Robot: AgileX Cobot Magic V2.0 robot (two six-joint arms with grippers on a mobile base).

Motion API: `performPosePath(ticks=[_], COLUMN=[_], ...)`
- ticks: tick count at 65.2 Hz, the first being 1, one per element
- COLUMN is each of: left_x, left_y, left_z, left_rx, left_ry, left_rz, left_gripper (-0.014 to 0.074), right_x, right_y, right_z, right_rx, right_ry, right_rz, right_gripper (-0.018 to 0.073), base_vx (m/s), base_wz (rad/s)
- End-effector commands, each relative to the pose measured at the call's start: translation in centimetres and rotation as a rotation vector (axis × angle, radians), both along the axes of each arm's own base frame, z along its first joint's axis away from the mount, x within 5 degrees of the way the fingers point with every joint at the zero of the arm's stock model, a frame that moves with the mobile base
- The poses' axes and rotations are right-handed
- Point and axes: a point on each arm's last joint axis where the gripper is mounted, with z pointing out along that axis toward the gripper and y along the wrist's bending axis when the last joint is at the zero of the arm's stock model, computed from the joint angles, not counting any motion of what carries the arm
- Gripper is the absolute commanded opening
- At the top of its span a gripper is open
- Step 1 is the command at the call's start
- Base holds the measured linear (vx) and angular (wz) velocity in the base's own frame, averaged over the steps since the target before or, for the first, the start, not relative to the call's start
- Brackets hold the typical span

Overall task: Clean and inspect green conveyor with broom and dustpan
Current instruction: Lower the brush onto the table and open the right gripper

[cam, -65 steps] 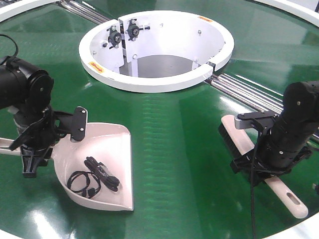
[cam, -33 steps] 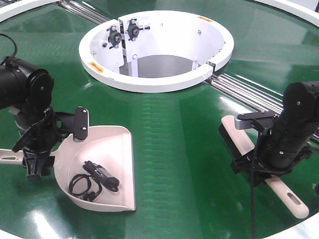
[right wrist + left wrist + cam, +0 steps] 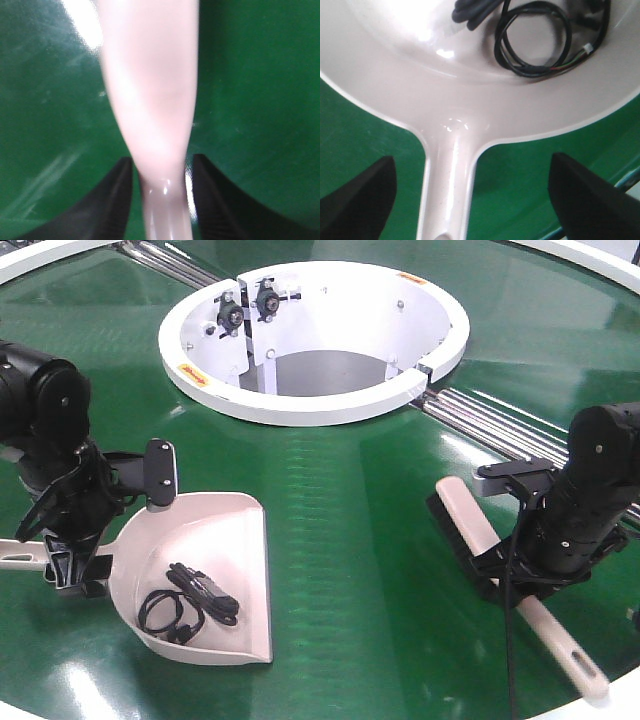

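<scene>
The dustpan (image 3: 228, 525) lies on the green conveyor (image 3: 340, 500) at the left, with a coiled black cable (image 3: 188, 605) inside it. My left gripper (image 3: 112, 530) is open, its jaws wide apart on either side of the dustpan handle (image 3: 445, 190) and not touching it. In the left wrist view the dustpan (image 3: 470, 95), the cable (image 3: 535, 45) and the left gripper (image 3: 470, 180) show from above. At the right, the broom (image 3: 462, 518) lies bristles-left on the belt. My right gripper (image 3: 520, 585) is partly open around its handle. In the right wrist view the right gripper's fingers stand loosely either side of the broom (image 3: 150, 90).
The white ring-shaped rim (image 3: 300, 405) with its deep opening stands at the belt's centre. Steel rods (image 3: 500, 430) run from it toward the right, just behind my right arm. The conveyor's white outer edge (image 3: 620, 702) passes close below the broom's handle end.
The broom has swung with my right gripper: its head slid left and its handle end dropped toward the front edge. My left gripper opened. The dustpan shifted slightly toward the front.
</scene>
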Motion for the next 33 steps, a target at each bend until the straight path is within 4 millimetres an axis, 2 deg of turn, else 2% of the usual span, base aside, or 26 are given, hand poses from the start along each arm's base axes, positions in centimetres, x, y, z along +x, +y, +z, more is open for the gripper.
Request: performPosePath(ticks=[1,9,20,26,33], left_x=[-0.6,-0.7,-0.8,-0.9,-1.1], left_y=[-0.3,-0.4,-0.6,-0.8,-1.1], left_z=[2.2,2.2,2.2,2.2,2.2], left_rx=[-0.05,-0.062,-0.079,-0.103,-0.138], left_ry=[-0.055,-0.048,-0.038,-0.028,0.001], left_rz=[0.013,0.018,0.023,0.031,0.044], left_gripper=[0.0575,0.0575,0.0575,0.0575,0.0575], right_x=[0.3,0.5,0.6,0.5,0.0], right_y=[-0.1,-0.1,-0.1,-0.2,-0.2], right_z=[1.5,1.6,1.8,2.6,4.6], right_rx=[0.005,0.008,0.002,0.006,0.016], right_ry=[-0.079,-0.102,-0.13,-0.17,-0.269], right_rz=[0.0,0.001,0.015,0.03,0.053], right_gripper=[0.0376,0.0417,0.0424,0.0424,0.0424], base_vx=[0.0,0.0,0.0,0.0,0.0], base_wz=[0.0,0.0,0.0,0.0,0.0])
